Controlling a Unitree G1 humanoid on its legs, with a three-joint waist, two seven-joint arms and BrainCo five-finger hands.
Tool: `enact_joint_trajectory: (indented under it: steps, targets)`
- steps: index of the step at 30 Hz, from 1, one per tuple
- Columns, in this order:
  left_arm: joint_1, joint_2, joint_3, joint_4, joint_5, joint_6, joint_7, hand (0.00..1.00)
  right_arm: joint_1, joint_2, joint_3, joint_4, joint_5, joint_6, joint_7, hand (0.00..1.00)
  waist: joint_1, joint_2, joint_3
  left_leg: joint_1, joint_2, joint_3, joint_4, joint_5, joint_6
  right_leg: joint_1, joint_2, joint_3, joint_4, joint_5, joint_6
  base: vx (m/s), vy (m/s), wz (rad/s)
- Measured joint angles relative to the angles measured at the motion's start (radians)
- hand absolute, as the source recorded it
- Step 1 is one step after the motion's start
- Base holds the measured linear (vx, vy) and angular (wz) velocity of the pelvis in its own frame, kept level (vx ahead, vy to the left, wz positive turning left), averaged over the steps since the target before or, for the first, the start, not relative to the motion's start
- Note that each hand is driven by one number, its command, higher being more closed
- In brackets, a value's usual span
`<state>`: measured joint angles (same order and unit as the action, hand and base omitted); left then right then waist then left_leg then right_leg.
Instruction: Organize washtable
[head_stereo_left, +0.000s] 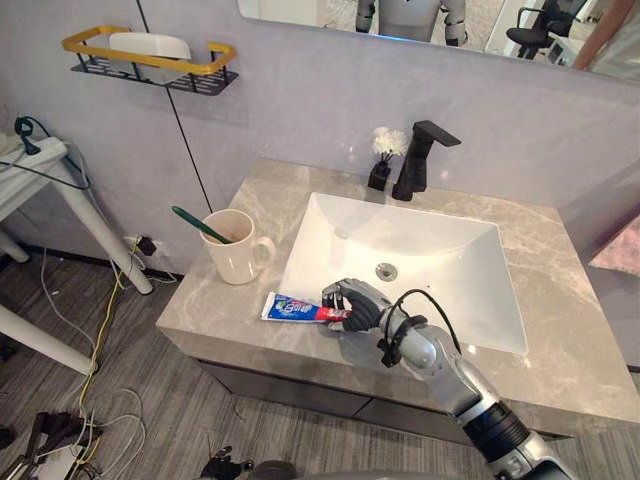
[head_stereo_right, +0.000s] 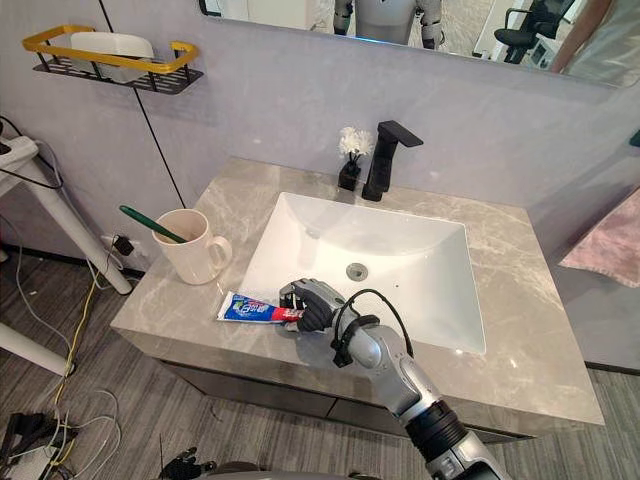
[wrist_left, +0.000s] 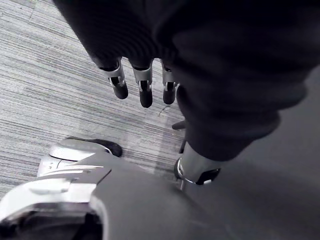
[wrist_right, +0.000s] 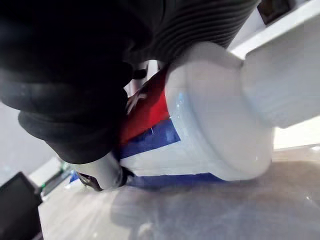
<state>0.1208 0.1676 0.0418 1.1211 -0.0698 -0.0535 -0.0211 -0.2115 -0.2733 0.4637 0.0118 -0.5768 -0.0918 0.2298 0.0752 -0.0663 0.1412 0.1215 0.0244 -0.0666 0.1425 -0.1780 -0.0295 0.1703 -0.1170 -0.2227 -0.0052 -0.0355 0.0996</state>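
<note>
Washtable counter (head_stereo_left: 560, 350), progress? (obs. 1)

Early, I judge. Left of sink (head_stereo_left: 440, 245), mug (head_stereo_left: 235, 258) stands; toothpaste tube (head_stereo_left: 290, 308) lies at the front edge, right hand (head_stereo_left: 352, 300) clenched round its cap end, not yet put away; toothbrush (head_stereo_left: 195, 222) already in mug. Left hand (wrist_left: 145, 92) hangs relaxed, off-counter. (obs. 2)

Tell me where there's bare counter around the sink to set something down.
The widest free patch is the counter strip between the basin and the right edge. The back left is bare too, between the mug and the vase beside the faucet. The front left is crowded: the mug, the toothpaste tube and the right hand closed on it.
</note>
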Motion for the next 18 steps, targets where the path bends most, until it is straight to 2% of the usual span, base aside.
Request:
enact_joint_trajectory:
  steps: [10, 13, 18]
  targets:
    - [0.029, -0.009, 0.042, -0.004, -0.040, -0.001, 0.000, 0.00, 0.003, -0.062, 0.000, -0.034, 0.082, 0.009, 0.014, 1.00, -0.003, 0.002, 0.002, -0.002, -0.001, -0.002, -0.001, 0.000, 0.000, 0.000, -0.001, 0.000, 0.001, 0.000, 0.000, 0.00, 0.000, 0.00]
    - [0.054, -0.018, 0.109, -0.003, -0.053, -0.001, 0.001, 0.00, 0.015, -0.075, -0.024, -0.078, 0.118, 0.009, 0.013, 1.00, -0.004, 0.007, 0.005, -0.002, -0.001, -0.001, 0.000, 0.000, 0.000, -0.002, -0.001, 0.000, 0.000, 0.000, 0.000, 0.00, 0.000, 0.00]
    - [0.096, -0.052, 0.280, -0.021, -0.134, -0.001, 0.009, 0.00, 0.034, -0.108, -0.117, -0.218, 0.182, 0.007, -0.002, 1.00, -0.003, 0.021, 0.013, -0.004, 0.000, -0.003, -0.001, 0.000, 0.000, -0.002, 0.000, 0.000, -0.001, 0.000, 0.000, 0.00, 0.000, 0.00]
